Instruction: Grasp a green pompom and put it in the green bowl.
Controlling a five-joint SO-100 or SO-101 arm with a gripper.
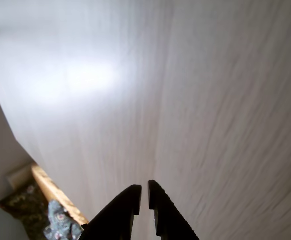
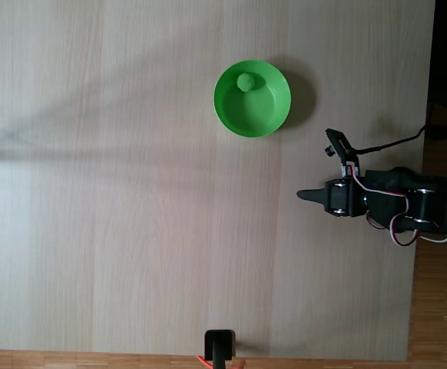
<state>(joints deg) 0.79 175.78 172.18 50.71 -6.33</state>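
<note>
The green bowl (image 2: 252, 98) sits on the pale wooden table in the fixed view, toward the upper middle. The green pompom (image 2: 246, 81) lies inside it near the bowl's far rim. My gripper (image 2: 302, 195) is folded back near the arm's base at the right, well below and to the right of the bowl, its tip pointing left. In the wrist view the two black fingers (image 1: 158, 210) of the gripper (image 1: 145, 192) nearly touch, with only a thin slit and nothing between them, over bare table.
The table's right edge (image 2: 422, 231) runs beside the arm's base, with wooden floor beyond. A small black stand (image 2: 220, 347) sits at the table's near edge. In the wrist view the table's edge (image 1: 55, 192) and patterned cloth (image 1: 60, 222) show at lower left.
</note>
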